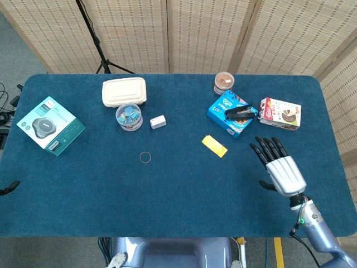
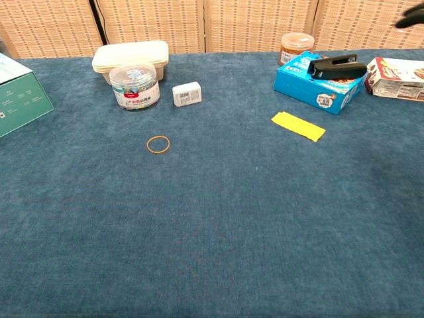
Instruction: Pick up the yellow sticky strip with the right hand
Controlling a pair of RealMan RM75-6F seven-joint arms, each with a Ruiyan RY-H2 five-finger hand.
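Blue felt covers the table [image 1: 178, 201], with woven reed screens [image 1: 206, 33] standing behind it. Nearest the robot, the right hand [image 1: 280, 169] hovers over the cloth with its fingers spread and straight, holding nothing; in the chest view only a dark blur of fingertips shows at the top right corner. At the left edge a dark tip of the left hand [image 1: 8, 186] pokes in, too little to tell its state. The yellow sticky strip [image 1: 215, 146] lies flat, left of and just beyond the right hand, apart from it. A rubber band [image 1: 145, 157] lies mid-table. Farther back sit a blue box [image 1: 230, 114] with a black stapler [image 1: 240, 112] on top, a snack box [image 1: 280, 113], a clear tub [image 1: 129, 116], a small white box [image 1: 158, 121], a teal carton [image 1: 50, 125], a cream lunch box [image 1: 124, 91] and a brown jar [image 1: 223, 82].
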